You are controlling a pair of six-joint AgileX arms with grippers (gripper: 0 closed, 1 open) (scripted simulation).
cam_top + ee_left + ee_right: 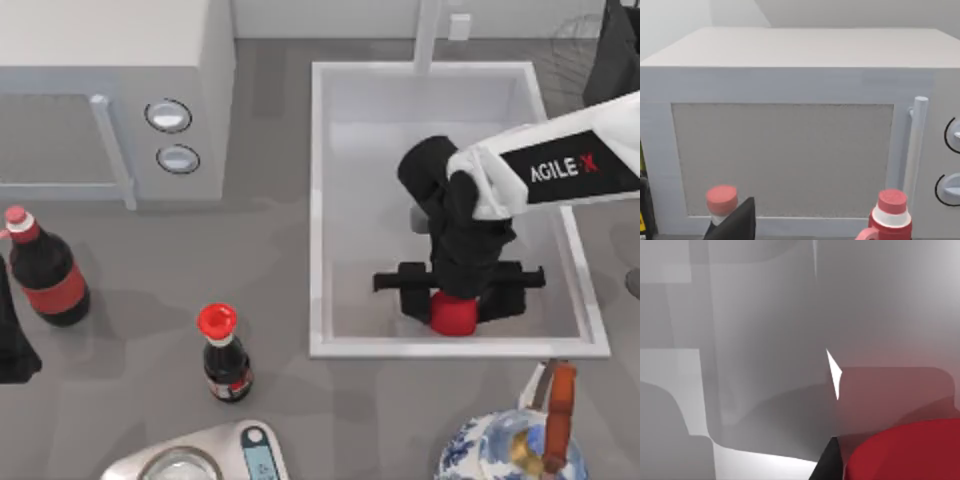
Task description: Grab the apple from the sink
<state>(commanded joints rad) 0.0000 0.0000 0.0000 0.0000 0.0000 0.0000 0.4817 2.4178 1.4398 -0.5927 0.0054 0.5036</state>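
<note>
The apple (453,316) is a small bright-red blob with a plain, smooth surface and a rounded, slightly squarish outline. It lies inside the sink (330,200), on the pale grey floor, near the bottom wall of the basin as the top view shows it, toward the middle of that wall. The sink is a large white rectangular basin with a raised rim, and a white faucet (428,35) stands at its far short side. The right gripper (458,290) is down inside the sink, directly over the apple, and its dark body covers the upper part of the fruit, so only the lower red part is seen from above. I cannot tell if its fingers are closed on the apple or apart. In the right wrist view the apple (905,452) appears as a big dark-red curved surface very close to the camera, with the grey basin wall behind it. The left arm is parked at the left edge of the table, beside the cola bottle (45,268), and its wrist camera looks at the white microwave (790,125) with 2 round knobs (952,136).
</note>
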